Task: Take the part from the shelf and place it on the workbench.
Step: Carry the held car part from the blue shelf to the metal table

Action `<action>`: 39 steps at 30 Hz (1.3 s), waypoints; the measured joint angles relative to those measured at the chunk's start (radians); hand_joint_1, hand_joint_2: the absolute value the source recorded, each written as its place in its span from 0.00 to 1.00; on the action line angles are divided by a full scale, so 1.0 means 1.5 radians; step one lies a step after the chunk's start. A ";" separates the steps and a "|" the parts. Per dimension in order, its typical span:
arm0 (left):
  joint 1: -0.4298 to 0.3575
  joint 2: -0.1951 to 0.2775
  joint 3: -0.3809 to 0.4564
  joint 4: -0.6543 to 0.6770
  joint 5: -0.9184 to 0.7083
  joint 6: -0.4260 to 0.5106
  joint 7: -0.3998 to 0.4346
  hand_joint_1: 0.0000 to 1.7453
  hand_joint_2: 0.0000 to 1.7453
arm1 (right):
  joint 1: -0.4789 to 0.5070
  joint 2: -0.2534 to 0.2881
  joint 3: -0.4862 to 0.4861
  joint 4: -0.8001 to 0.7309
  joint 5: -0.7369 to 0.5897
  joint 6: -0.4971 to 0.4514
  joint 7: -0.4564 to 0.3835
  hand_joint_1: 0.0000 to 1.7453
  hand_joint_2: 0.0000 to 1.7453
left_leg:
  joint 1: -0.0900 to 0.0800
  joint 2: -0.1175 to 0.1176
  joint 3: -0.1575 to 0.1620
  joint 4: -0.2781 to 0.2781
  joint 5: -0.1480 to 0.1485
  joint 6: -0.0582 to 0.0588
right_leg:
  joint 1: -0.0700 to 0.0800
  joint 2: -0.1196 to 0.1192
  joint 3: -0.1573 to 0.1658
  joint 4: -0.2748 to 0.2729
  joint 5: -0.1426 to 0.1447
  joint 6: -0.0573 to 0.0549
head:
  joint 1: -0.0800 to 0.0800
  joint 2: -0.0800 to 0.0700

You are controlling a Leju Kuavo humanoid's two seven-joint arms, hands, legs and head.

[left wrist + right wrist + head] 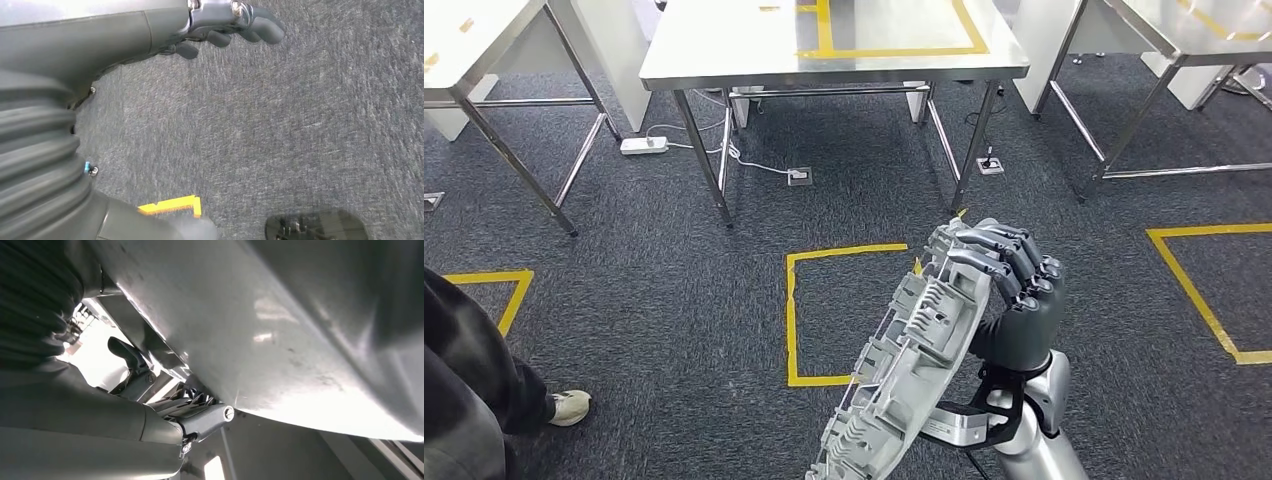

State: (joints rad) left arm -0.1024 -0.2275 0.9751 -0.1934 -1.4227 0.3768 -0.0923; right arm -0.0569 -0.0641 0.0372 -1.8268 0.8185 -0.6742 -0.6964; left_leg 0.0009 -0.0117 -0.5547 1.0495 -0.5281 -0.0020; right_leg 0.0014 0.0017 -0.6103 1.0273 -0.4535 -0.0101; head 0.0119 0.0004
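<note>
My right hand [1014, 290] grips a long ribbed silver-grey cast metal part [904, 360], its dark fingers wrapped over the part's upper end. The part slants from the lower middle of the head view up toward the hand. In the right wrist view the part's smooth metal surface [280, 325] passes close above the hand [150, 410]. The workbench [754, 50], a steel table with yellow tape lines on top, stands ahead across the carpet. My left hand [225, 25] hangs over grey carpet with its fingers loosely curled and nothing in it.
Steel tables stand at the left [474, 40] and right [1194, 30] of the workbench. Yellow tape squares [796, 310] mark the grey carpet. A power strip [644, 146] and cables lie under the workbench. A person's leg and shoe [569, 406] are at the lower left.
</note>
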 joint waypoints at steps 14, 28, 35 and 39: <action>0.005 0.001 0.000 0.001 0.006 0.007 -0.004 0.00 1.00 | -0.009 -0.017 0.030 0.013 -0.029 0.009 0.000 1.00 1.00 | 0.008 0.004 -0.043 0.007 0.043 0.000 | -0.008 0.002 0.056 -0.003 -0.054 0.019 | -0.003 0.000; 0.007 -0.003 -0.001 0.001 -0.003 0.004 -0.001 0.00 1.00 | -0.009 -0.035 0.040 0.016 -0.033 0.021 0.000 1.00 1.00 | -0.003 0.025 0.017 -0.002 -0.010 0.013 | 0.015 -0.042 -0.018 0.014 0.011 -0.003 | 0.003 0.000; 0.007 -0.002 -0.001 -0.001 -0.003 0.005 -0.001 0.00 1.00 | -0.005 -0.035 0.040 0.015 -0.028 0.021 0.000 1.00 1.00 | 0.000 0.011 -0.055 0.145 -0.073 -0.011 | 0.000 -0.001 0.008 -0.003 0.001 -0.016 | -0.004 0.000; 0.011 0.000 -0.001 -0.001 -0.003 0.005 -0.001 0.00 1.00 | 0.004 -0.035 0.040 0.015 -0.027 0.015 0.000 1.00 1.00 | 0.005 0.010 -0.088 0.127 0.000 -0.018 | -0.005 0.015 0.031 -0.001 -0.017 -0.010 | -0.004 0.000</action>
State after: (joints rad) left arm -0.0855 -0.2271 0.9735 -0.1946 -1.4271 0.3841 -0.0935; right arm -0.0507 -0.1171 0.0978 -1.8036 0.7776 -0.6514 -0.6966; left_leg 0.0084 0.0032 -0.6862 1.2396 -0.5275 -0.0292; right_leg -0.0057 0.0238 -0.5641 1.0252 -0.4794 -0.0252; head 0.0053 0.0004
